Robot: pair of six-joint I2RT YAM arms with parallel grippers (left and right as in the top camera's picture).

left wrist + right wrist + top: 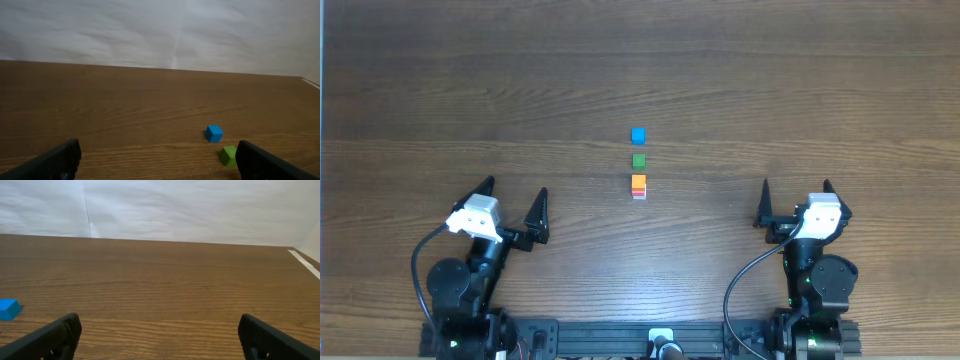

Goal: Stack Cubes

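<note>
- We find the blue cube (638, 135), green cube (638, 160) and orange cube (638, 182) lined up mid-scene on the worktop (820, 80), blue farthest.
- The left gripper (515, 190) and right gripper (795, 186) stand spread and empty, near their bases.
- Risk: the cubes sit close together, so a spread finger descending on one could knock its neighbour. An off-centre release could topple the stack.

Four cubes stand in a short line in the middle of the table (840, 70) — blue cube (638, 135) toward the far edge, then green cube (638, 160), then orange cube (638, 183) with a pink one right by it, close together. On both sides of the line there is wide bare wood out to the left and right edges.
</note>
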